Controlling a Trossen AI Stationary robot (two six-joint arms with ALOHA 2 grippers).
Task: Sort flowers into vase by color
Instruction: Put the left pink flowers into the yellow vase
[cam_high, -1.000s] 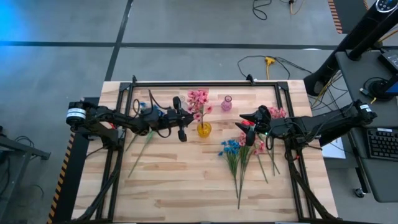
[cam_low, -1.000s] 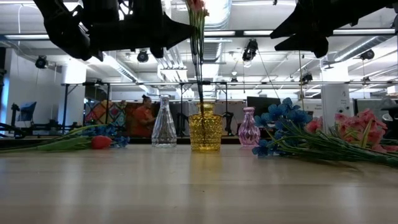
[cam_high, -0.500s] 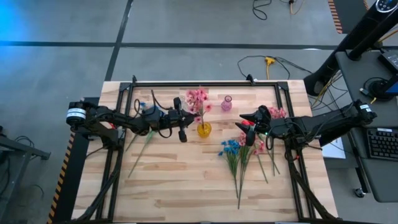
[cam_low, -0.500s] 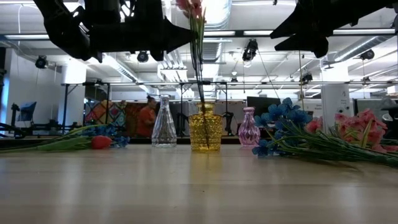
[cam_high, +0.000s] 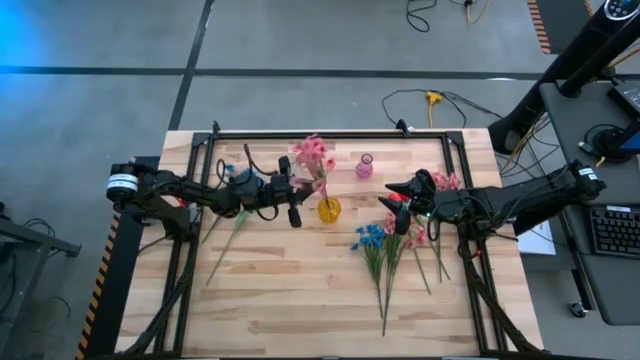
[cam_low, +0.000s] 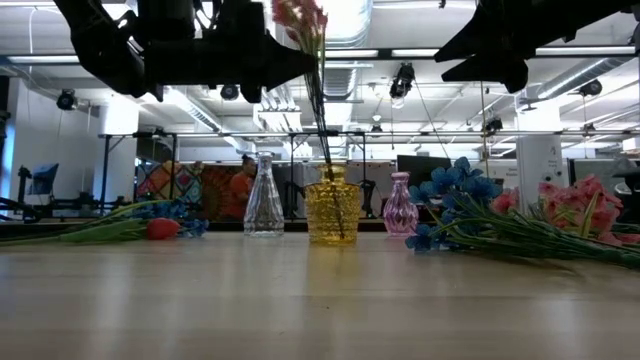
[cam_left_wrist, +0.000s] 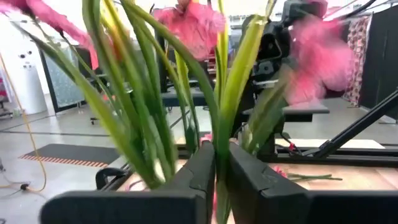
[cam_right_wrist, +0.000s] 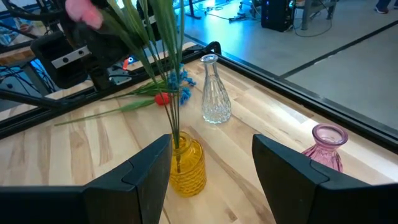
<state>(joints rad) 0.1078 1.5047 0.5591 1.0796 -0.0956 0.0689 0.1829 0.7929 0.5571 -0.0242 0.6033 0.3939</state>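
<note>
**A:** Why was the left gripper (cam_left_wrist: 216, 171) so high above the table (cam_high: 300, 290)?

**B:** It had its jaws pinched on the green stems of the pink spray (cam_high: 313, 155), well up from the stem ends. Those ends already sat inside the yellow vase (cam_high: 328, 208), so the height looked chosen to keep the long stems upright over the narrow mouth.

**A:** And the spray leaned a bit?

**B:** In the low view the stems tilted, blossoms off to one side of the vase. I'd judge the grip was what kept them from tipping.

**A:** The right gripper (cam_right_wrist: 208, 165)?

**B:** Waiting, jaws apart and empty, hovering over the loose flowers on its side: the blue blossoms (cam_high: 370, 238) and more pink sprays (cam_high: 445, 181) lying flat on the table, presumably within reach for later.

**A:** Other vases?

**B:** A clear vase (cam_low: 264, 196) and a small pink vase (cam_high: 365, 166) stood empty beside the yellow one. A red bud (cam_low: 163, 228) with more blue lay near the left arm.
</note>
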